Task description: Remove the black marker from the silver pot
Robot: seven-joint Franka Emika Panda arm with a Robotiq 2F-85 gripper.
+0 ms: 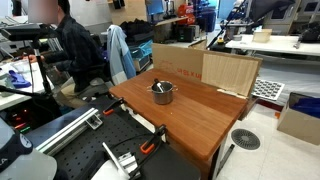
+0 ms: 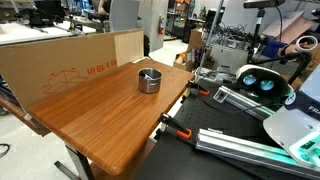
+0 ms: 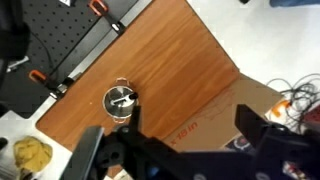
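Wooden table (image 1: 190,120) holds the silver pot (image 1: 163,93) before the cardboard (image 1: 190,65); the black marker (image 3: 122,99) rests inside. Spread, the gripper (image 3: 180,150) hangs well above the pot: centre over it, then descend.

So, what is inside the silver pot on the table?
Only the black marker shows inside the silver pot. In both exterior views the pot's wall hides its floor and the marker's lower end.

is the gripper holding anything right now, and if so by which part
Nothing is held. In the wrist view the gripper is open and empty, well above the table. The black marker lies inside the silver pot.
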